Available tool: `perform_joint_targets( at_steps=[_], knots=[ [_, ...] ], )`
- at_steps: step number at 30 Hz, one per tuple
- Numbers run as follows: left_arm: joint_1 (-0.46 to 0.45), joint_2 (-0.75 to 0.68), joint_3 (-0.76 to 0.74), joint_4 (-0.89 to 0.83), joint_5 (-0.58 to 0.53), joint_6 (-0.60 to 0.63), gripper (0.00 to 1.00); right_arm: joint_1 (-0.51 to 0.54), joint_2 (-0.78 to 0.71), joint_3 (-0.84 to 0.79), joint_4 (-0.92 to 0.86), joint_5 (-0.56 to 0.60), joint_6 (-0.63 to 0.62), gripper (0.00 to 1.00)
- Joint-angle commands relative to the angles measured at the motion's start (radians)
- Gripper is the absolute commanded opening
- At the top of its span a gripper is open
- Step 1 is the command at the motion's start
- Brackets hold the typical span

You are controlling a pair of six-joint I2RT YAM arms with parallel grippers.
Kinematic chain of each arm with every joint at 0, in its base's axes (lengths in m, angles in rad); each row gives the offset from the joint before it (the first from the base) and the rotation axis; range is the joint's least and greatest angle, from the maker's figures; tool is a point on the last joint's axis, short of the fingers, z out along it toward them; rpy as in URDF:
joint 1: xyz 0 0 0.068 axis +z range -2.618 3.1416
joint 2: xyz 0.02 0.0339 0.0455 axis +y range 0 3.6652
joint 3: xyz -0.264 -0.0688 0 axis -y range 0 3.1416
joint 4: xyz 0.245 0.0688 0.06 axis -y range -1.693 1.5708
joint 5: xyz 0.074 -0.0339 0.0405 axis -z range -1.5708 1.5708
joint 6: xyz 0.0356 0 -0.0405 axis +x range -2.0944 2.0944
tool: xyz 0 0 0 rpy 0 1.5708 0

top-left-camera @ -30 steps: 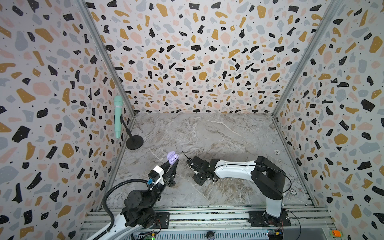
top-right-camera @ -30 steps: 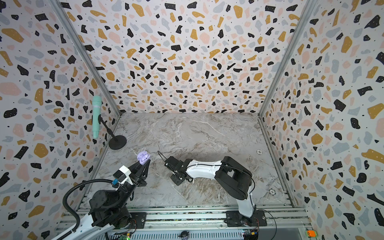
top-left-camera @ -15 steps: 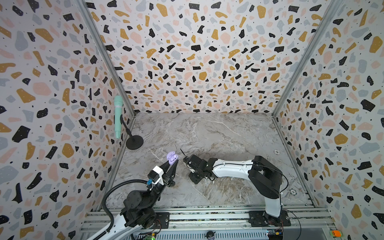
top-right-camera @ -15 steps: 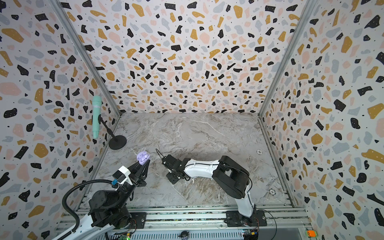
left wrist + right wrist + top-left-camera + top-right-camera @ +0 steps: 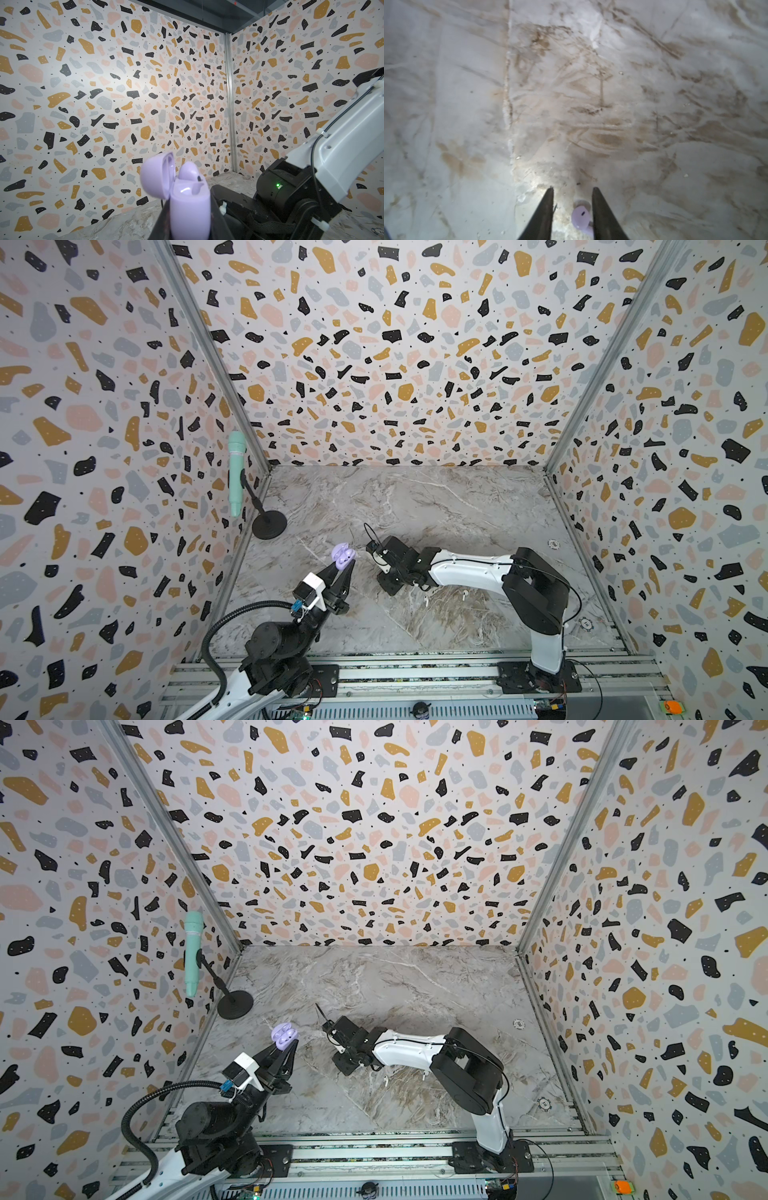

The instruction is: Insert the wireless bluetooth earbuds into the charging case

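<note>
**A:** Where is the charging case [image 5: 343,556] seen?

**B:** It is seen left of centre in the lower half of both top views. It is gripped by its lower body in the left end effector [image 5: 340,570] and held up off the marble desk [image 5: 436,506]. The lid [image 5: 153,178] is swung open. In the left wrist view the fingers are pressed against both sides of the case.

**A:** Is anything seated in it?

**B:** One seated lavender earbud [image 5: 188,171] is seen standing in a well of the case.

**A:** And the right end effector [image 5: 572,189]?

**B:** Its fingers are held narrowly apart and pointed down close to the desk. A loose lavender earbud [image 5: 581,216] is seen between them. It sits hard against one finger, with a clear gap left to the other. Whether it rests on the desk cannot be told.

**A:** Where are the white earbuds [image 5: 425,600] found?

**B:** Both are seen lying on the desk in the lower centre of both top views, just below the right arm's white link. They are set a little apart, the second one [image 5: 464,594] lying to the right of the first.

**A:** What else is shown?

**B:** A teal microphone [image 5: 237,472] is carried on a black stand [image 5: 269,524] at the left edge of the desk.
</note>
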Motion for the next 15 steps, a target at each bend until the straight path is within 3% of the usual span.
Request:
perform_joint_targets(
  at_steps=[1, 9, 15],
  knots=[
    [-0.007, -0.015, -0.006, 0.041, -0.011, 0.013, 0.00, 0.004, -0.061, -0.011, -0.040, 0.002, -0.072, 0.38],
    [-0.006, -0.011, -0.006, 0.046, -0.007, 0.012, 0.00, 0.018, -0.031, -0.023, -0.101, 0.113, -0.104, 0.39],
    [-0.006, -0.011, -0.004, 0.043, -0.007, 0.012, 0.00, 0.028, -0.007, -0.011, -0.117, 0.131, -0.111, 0.39]
  ],
)
